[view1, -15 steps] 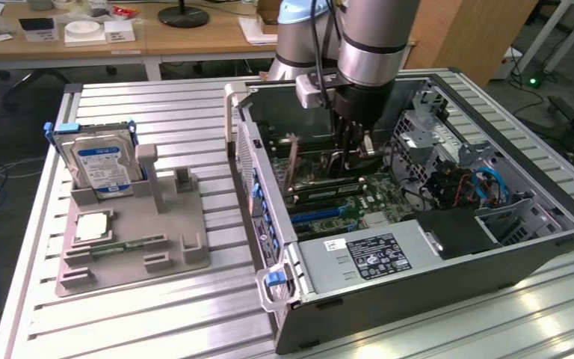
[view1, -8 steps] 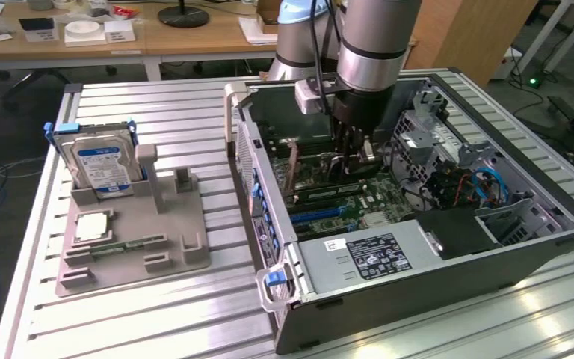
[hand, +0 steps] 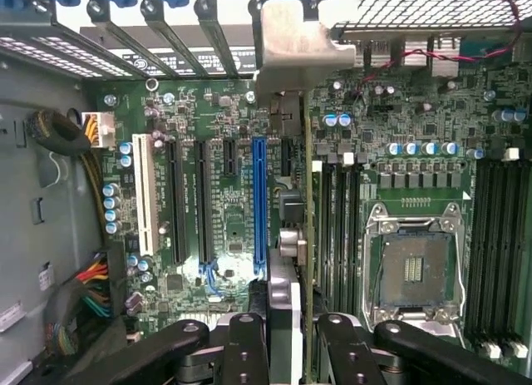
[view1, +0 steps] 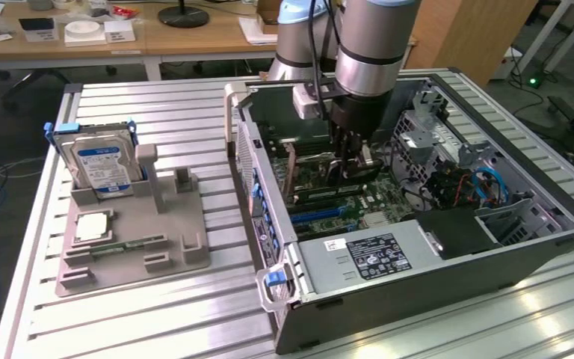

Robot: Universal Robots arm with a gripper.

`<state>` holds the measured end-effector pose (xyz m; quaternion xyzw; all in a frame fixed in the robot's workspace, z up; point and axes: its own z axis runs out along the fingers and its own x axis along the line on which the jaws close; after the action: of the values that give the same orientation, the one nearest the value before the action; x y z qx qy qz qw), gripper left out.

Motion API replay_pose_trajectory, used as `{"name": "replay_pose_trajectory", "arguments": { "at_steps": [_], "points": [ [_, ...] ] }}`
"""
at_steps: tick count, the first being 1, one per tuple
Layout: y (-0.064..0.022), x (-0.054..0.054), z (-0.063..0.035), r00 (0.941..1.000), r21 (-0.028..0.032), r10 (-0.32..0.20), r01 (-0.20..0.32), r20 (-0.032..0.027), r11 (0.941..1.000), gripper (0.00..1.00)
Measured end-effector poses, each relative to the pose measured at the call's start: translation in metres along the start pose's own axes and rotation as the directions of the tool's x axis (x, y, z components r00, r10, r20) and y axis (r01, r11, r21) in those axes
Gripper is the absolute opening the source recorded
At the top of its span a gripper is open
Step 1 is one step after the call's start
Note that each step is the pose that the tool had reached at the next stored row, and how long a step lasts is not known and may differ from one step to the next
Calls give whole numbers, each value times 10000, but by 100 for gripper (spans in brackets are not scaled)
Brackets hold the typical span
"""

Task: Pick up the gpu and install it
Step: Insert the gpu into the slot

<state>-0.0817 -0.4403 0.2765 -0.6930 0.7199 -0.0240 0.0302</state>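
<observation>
inside open case, hand (hand: 283,352) grips gpu (hand: 306,235) edge-on above motherboard (hand: 216,210).

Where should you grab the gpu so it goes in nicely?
By its upper edge, coming from above and pinching its two flat faces, as the gripper does now. The gpu stands on edge over the motherboard, bracket at one end, which leaves its lower edge free to plug in.

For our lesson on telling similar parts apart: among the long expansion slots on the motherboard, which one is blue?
The blue slot is the long one nearest the gpu held edge-on by the gripper. The other slots are black or white.
</observation>
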Motion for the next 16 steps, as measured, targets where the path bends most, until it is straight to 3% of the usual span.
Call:
{"name": "replay_pose_trajectory", "arguments": {
  "at_steps": [4, 8, 16],
  "points": [
    [8, 3, 70, 10000, 20, 0, 0, 0, 10000, 28],
    [18, 4, 122, 10000, 88, -9, 9, 4, 10000, 28],
    [22, 4, 124, 10000, 90, -15, 15, 4, 10000, 28]
  ]
}}
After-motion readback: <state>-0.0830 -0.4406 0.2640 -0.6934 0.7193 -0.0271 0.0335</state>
